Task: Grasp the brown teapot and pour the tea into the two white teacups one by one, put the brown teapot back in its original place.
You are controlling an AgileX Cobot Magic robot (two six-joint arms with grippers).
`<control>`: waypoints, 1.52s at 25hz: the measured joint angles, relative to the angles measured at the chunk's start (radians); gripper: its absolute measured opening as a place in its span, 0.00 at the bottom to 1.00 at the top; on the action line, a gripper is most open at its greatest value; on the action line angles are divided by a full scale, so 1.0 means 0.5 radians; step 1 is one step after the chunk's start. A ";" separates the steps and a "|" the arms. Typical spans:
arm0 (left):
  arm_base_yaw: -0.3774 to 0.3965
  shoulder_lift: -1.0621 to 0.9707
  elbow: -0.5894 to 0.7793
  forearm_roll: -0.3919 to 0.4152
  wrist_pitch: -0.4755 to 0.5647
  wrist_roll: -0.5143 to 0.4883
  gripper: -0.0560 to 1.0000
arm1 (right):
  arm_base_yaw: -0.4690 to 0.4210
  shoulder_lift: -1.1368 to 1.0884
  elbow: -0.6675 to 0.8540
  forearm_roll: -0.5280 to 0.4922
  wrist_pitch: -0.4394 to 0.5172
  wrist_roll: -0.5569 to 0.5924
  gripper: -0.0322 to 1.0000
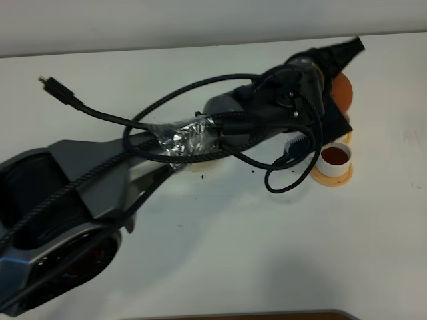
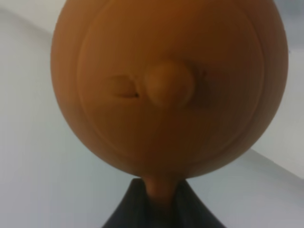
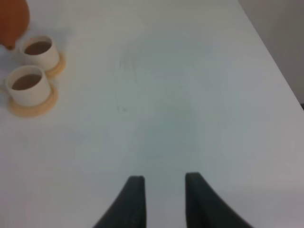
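Left hand [image 2: 159, 209] pinches the brown teapot [image 2: 168, 85], seemingly above 2 teacups [image 3: 33, 71]; right hand [image 3: 164, 190] spread.

Matt clay teapot [image 2: 166, 85] — smooth white table [image 3: 180, 95]

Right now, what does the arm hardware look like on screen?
The left arm is grey and black, with crinkled silver foil tape round its middle and black braided cables looping along it to a loose plug. The left gripper and right gripper have matte black tapered fingers.
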State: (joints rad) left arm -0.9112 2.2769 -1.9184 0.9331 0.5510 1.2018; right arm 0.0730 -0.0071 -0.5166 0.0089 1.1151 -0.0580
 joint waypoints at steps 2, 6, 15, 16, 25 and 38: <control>0.000 -0.060 0.000 -0.033 0.151 -0.170 0.19 | 0.000 0.000 0.000 0.000 0.000 0.000 0.26; 0.000 -0.146 0.000 -0.219 0.526 -0.473 0.19 | 0.000 0.000 0.000 0.000 0.000 0.000 0.26; 0.090 -0.153 0.000 -0.864 1.119 -1.029 0.19 | 0.000 0.000 0.000 0.000 0.000 0.000 0.26; 0.110 -0.153 0.000 -0.951 1.146 -1.079 0.19 | 0.000 0.000 0.000 0.000 0.000 0.000 0.26; 0.168 -0.070 -0.002 -1.443 1.239 -1.483 0.19 | 0.000 0.000 0.000 0.000 0.000 0.000 0.26; 0.432 -0.164 -0.006 -1.519 1.244 -1.923 0.19 | 0.000 0.000 0.000 0.000 0.000 0.000 0.26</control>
State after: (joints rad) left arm -0.6950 2.1951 -1.9215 0.1735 1.1729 0.2403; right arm 0.0730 -0.0071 -0.5166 0.0089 1.1151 -0.0580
